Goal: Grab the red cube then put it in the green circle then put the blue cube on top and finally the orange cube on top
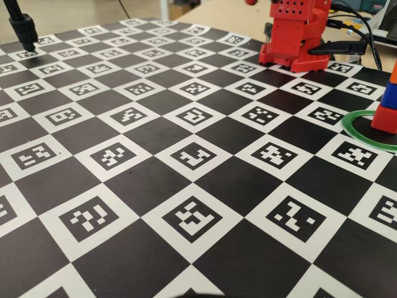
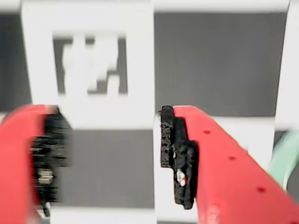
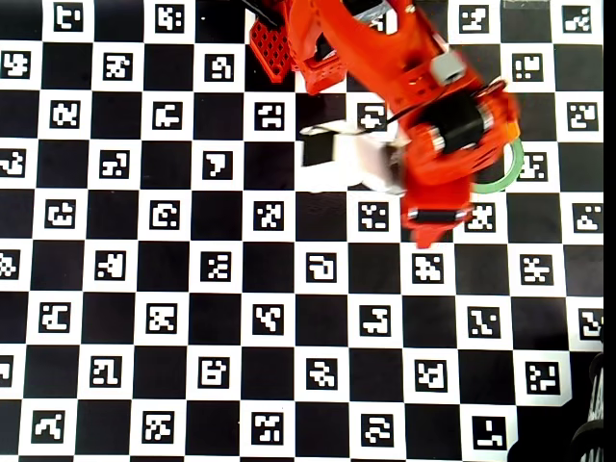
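1. We see a desk (image 1: 155, 180) covered in a black-and-white checkerboard of printed marker squares, with the red arm's base (image 1: 294, 37) standing at the far edge in the fixed view.
2. At the 3 o'clock edge of the fixed view, the thin flat bright green plastic ring (image 1: 360, 133) lies on the desk, partly cut off by the frame.
3. Inside that ring a stack stands: the small matte red plastic cube (image 1: 384, 118) at the bottom, the deep blue plastic cube (image 1: 389, 96) on it, and the bright orange plastic cube (image 1: 393, 73) on top. All three are cropped by the frame edge.
4. In the overhead view the red arm (image 3: 404, 87) hides the stack; only an arc of the ring (image 3: 500, 178) shows at the arm's 3 o'clock side.
5. In the wrist view the hand (image 2: 110, 154) is spread, its black-padded fingers (image 2: 177, 158) well apart with nothing between them but checkerboard.
6. A pale green sliver of the ring (image 2: 285, 161) shows at 4 o'clock in the wrist view, beside the right-hand finger.
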`<move>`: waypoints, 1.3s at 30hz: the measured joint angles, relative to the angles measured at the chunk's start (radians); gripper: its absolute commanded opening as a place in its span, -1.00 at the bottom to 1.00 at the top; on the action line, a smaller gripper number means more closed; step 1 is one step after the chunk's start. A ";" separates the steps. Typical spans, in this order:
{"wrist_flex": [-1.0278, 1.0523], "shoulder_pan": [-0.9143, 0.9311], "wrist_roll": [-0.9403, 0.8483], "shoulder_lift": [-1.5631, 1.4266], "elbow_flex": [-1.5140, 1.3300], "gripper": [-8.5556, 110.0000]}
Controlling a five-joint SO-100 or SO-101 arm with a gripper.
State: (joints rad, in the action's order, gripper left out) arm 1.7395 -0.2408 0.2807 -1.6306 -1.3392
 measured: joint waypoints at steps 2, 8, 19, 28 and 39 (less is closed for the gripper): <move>0.000 0.060 -0.051 -0.002 -0.032 -0.84; -0.034 0.216 -0.202 -0.028 -0.161 -0.93; -0.247 0.391 -0.647 -0.192 -0.506 -0.95; -0.554 0.422 -1.095 -0.489 -0.847 -0.95; -0.821 0.364 -1.344 -0.910 -1.296 -0.96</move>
State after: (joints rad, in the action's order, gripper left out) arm 0.9189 0.1227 -1.0630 -2.5403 -2.6354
